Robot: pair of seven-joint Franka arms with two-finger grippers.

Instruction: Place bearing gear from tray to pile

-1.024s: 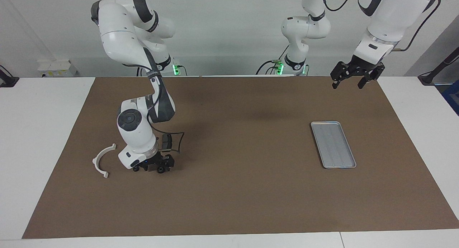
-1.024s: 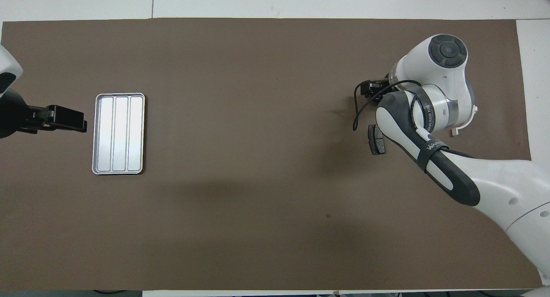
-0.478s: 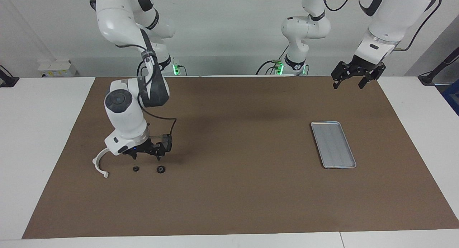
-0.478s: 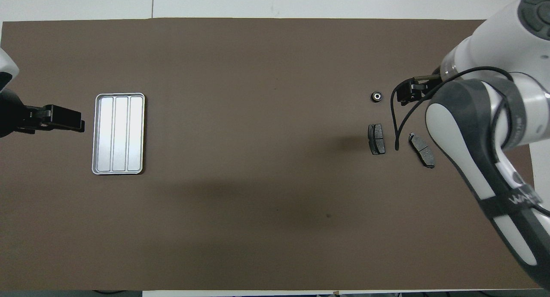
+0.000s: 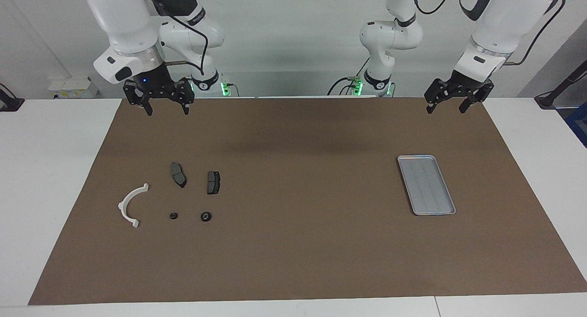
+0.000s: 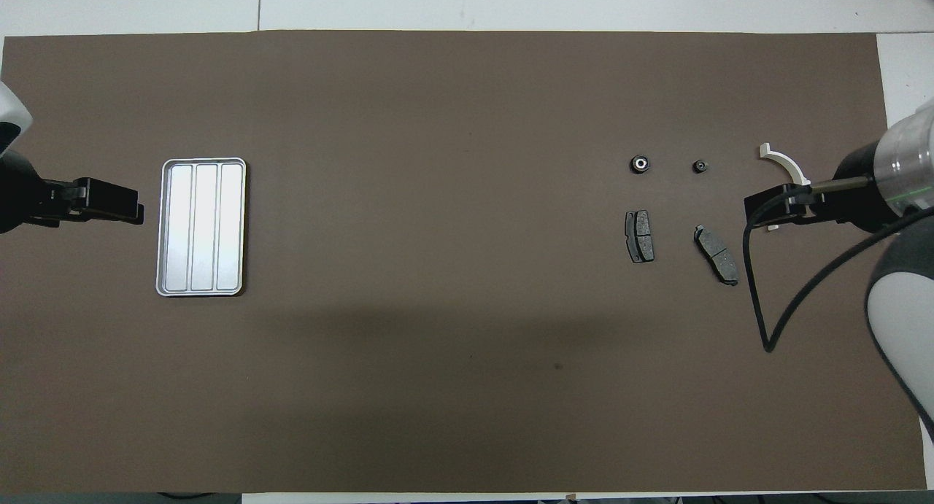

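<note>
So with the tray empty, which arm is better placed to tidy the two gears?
Right, I'd judge: its open jaws hang at the gears' end of the table, while the left arm waits, jaws open, at the tray's end.

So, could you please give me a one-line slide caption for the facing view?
Both open grippers, right and left, raised; tray empty; two bearing gears beside the pile.
</note>
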